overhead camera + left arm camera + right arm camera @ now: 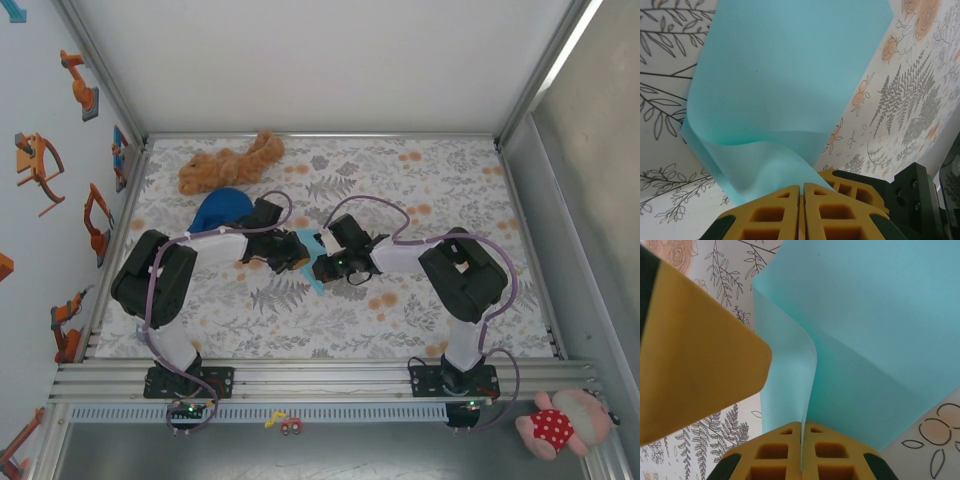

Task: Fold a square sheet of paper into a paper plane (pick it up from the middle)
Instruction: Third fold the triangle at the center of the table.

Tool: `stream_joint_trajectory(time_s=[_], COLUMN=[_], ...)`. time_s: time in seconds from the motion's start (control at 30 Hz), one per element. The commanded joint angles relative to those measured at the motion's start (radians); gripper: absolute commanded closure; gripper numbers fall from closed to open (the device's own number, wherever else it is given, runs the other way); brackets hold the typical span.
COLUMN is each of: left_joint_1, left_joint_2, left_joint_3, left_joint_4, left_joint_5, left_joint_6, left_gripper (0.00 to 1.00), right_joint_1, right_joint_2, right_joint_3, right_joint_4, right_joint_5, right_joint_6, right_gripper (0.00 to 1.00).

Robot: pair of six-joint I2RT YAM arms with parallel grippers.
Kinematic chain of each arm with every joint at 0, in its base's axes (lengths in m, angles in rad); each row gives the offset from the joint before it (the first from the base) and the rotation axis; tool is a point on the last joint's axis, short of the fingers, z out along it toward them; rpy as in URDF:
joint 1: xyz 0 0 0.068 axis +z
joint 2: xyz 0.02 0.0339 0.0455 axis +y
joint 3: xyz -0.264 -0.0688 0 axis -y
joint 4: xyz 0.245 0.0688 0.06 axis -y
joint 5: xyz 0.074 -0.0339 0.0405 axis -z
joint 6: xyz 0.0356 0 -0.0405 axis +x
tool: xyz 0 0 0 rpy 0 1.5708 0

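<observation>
The light cyan-blue sheet of paper (pixel 314 256) lies on the table's middle, one edge held up by the right gripper. In the left wrist view the sheet (pixel 790 70) curls down in an S-bend to my left gripper (pixel 802 189), whose yellow fingers are shut with no paper in their gap. In the right wrist view the paper (pixel 875 330) bends sharply and its edge runs into the shut fingers of my right gripper (pixel 802 426). From above, the left gripper (pixel 298 254) and right gripper (pixel 324 263) nearly touch. A paper plane is out of view.
A brown plush toy (pixel 232 162) lies at the back left, with a dark blue dome (pixel 220 210) beside the left arm. The floral tablecloth (pixel 420 300) is bare on the right. Metal frame rails bound the table; a pink plush (pixel 560 425) lies outside.
</observation>
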Motion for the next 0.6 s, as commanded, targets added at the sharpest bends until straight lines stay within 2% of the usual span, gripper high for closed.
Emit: stream_joint_trajectory(time_s=[0.0, 0.57], left_joint_1=[-0.004, -0.003], left_joint_2=[0.020, 0.072], left_joint_3=[-0.005, -0.003], left_joint_4=[0.005, -0.052], left_joint_5=[-0.003, -0.053], left_joint_6=[-0.018, 0.019], left_gripper=[0.89, 0.90], right_joint_1=[-0.005, -0.005], right_joint_2=[0.041, 0.047], right_joint_3=[0.009, 0.013], right_joint_4=[-0.072, -0.083], right_joint_5=[0.033, 0.039], right_joint_6=[0.007, 0.009], right_gripper=[1.00, 1.00])
